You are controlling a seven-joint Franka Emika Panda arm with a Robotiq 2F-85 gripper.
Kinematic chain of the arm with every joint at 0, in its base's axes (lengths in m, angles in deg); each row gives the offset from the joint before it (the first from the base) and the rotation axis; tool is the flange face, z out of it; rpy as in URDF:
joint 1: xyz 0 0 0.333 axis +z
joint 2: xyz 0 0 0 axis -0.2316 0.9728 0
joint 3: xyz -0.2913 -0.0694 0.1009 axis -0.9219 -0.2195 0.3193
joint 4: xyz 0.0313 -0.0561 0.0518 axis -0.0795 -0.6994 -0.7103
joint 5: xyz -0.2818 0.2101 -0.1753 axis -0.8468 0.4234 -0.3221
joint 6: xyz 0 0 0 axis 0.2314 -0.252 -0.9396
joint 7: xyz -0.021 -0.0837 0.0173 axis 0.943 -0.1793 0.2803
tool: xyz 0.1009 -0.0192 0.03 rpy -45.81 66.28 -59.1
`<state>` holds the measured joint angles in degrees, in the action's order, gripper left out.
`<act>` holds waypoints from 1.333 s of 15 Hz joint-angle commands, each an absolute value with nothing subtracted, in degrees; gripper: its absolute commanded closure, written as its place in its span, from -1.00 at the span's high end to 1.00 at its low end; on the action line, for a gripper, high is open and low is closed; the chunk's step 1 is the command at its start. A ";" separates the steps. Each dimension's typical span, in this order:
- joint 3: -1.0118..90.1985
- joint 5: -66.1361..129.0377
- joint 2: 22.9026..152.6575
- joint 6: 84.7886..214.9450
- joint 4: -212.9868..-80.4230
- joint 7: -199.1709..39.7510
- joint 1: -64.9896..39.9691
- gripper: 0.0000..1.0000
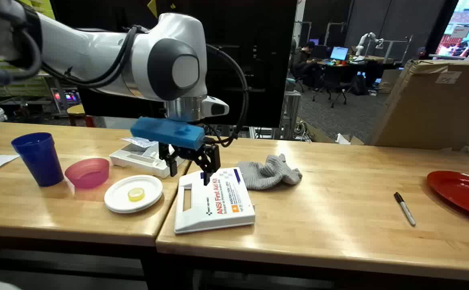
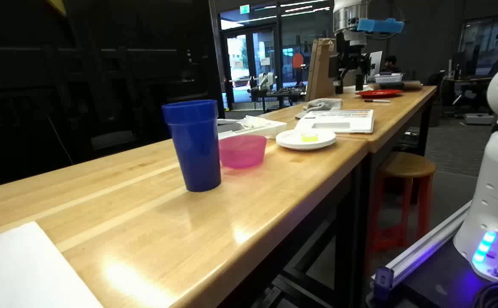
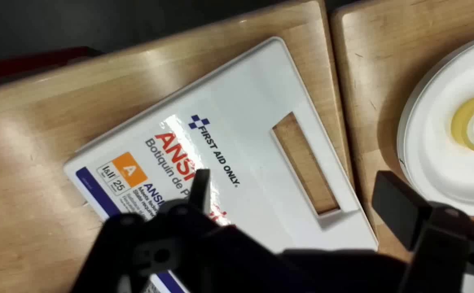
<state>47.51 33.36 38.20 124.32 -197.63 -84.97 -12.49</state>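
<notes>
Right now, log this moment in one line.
gripper: open, empty, above kit | kit: on table, label up | plate: beside kit, holding yellow ring | cloth: near kit

In an exterior view, faces across the desk (image 1: 351, 229); in an exterior view, looks low along it, near the blue cup (image 2: 194, 145). In the wrist view, points closely down at the first aid kit (image 3: 237, 158), shared by all.

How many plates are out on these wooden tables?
2 in sight: a white plate beside the ANSI first aid kit, and a red plate near the permanent marker. More could be hidden, stacked under the white one.
</notes>
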 commanded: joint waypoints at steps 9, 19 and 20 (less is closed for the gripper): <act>47.29 34.13 38.35 124.27 -197.50 -86.09 -12.52 1.00; 46.84 42.49 36.43 124.30 -199.23 -103.48 -4.23 1.00; 46.93 43.66 36.40 124.08 -199.39 -105.45 -2.86 1.00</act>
<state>47.17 40.90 38.01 124.34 -198.24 -100.58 -5.85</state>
